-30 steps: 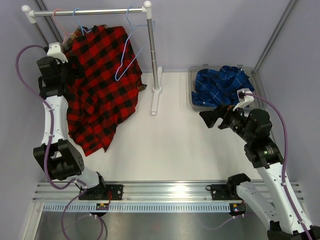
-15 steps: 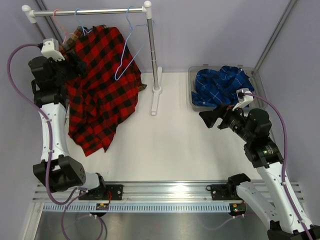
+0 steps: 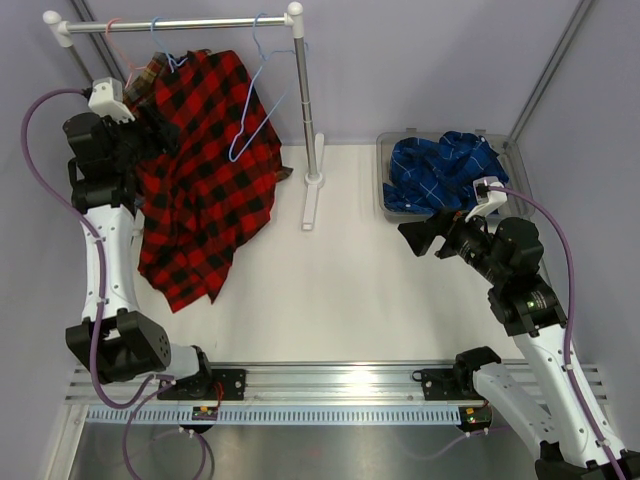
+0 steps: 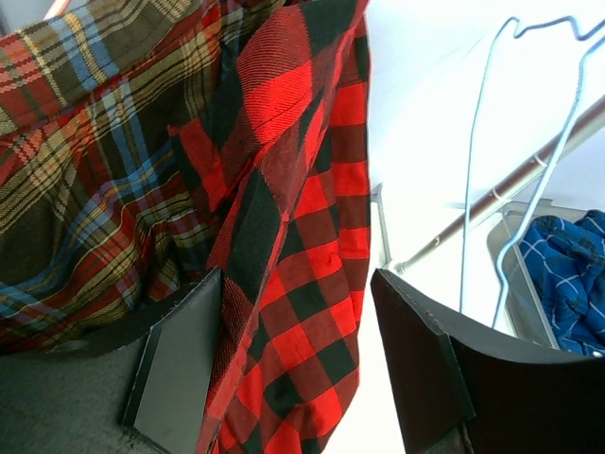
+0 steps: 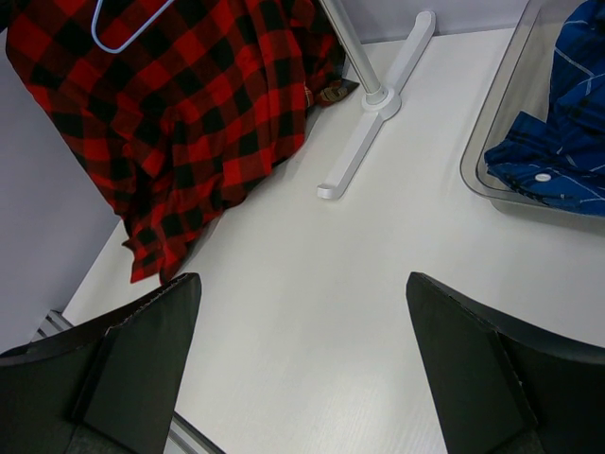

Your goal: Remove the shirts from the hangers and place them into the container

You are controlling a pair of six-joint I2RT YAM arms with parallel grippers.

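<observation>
Left gripper (image 4: 295, 293), at the far left, has narrowed within 1 second, jaws still apart around a fold of the red-and-black shirt (image 3: 205, 170); right gripper (image 5: 302, 293) unchanged, spread wide.

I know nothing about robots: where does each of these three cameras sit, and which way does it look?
Top external: high behind the arms, looking down on the white table; left arm and right arm show.
Left wrist: on the left arm, facing the red-and-black checked shirt between its dark jaws.
Right wrist: on the right arm, looking down at the table past its open jaws.
Shared: all three show that shirt.
</observation>
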